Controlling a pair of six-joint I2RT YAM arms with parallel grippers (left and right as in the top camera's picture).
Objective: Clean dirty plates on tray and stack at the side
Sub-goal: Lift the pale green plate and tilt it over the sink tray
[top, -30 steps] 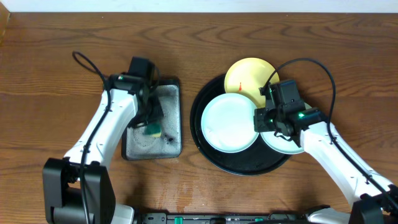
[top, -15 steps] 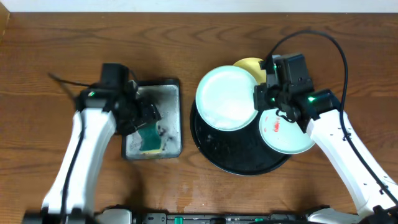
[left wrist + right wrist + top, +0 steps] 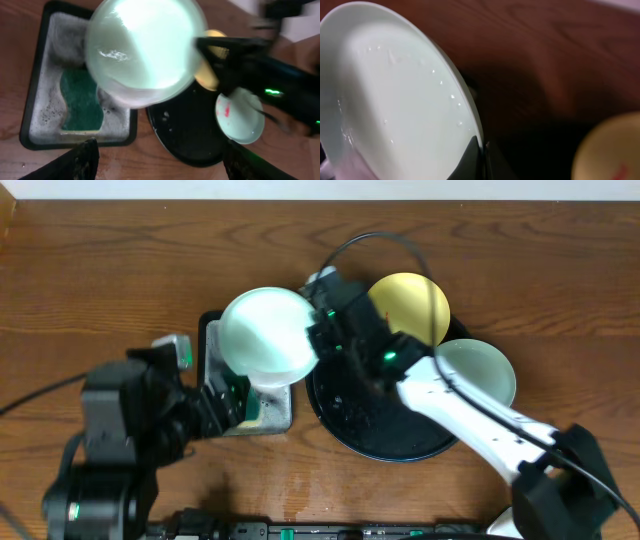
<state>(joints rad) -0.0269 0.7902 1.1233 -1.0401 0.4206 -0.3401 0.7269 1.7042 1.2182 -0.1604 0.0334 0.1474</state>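
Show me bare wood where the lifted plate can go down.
Bare wood runs along the back, behind the sponge tray and yellow plate, and right of the smeared mint plate. Crowded: the middle, where the right tool holds the lifted plate over the sponge tray, beside the black tray.

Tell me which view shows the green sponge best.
The left wrist view: the sponge lies almost whole in its foamy dish. Overhead, only a sliver shows; the plate hides most of it. The right wrist view does not show it.
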